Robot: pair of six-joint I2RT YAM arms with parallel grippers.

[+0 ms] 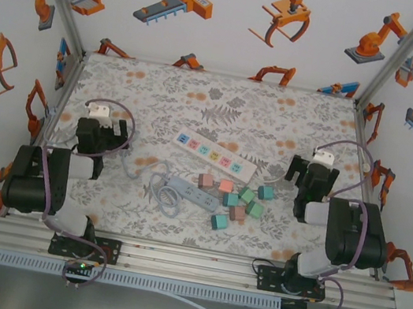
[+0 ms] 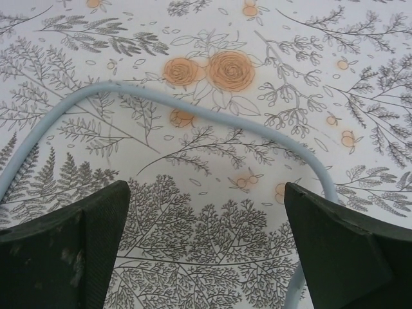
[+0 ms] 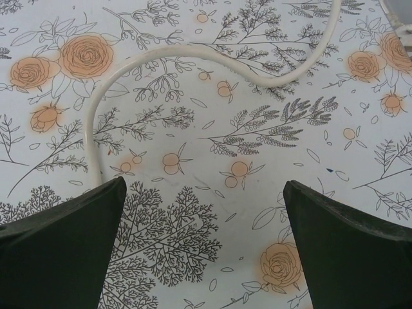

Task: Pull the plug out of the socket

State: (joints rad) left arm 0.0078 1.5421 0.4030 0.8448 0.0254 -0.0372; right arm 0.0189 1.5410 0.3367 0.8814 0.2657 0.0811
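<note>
A white power strip [image 1: 214,154] with a row of coloured sockets lies across the middle of the floral table cloth. A blue-grey power strip [image 1: 192,194] lies just in front of it, its cable [image 1: 159,187] coiled to the left. The plug is too small to make out. My left gripper [image 1: 105,139] hangs open low over the cloth to the left, apart from both strips. A pale blue cable [image 2: 193,109] arcs in front of its open fingers [image 2: 71,244], nothing between them. My right gripper [image 1: 310,178] is open on the right, with a white cable [image 3: 161,55] curving ahead of it.
Several pink, teal and green blocks [image 1: 234,199] lie scattered right of the blue-grey strip. Printed walls close in the table on the left, back and right. An aluminium rail [image 1: 187,262] runs along the near edge by the arm bases.
</note>
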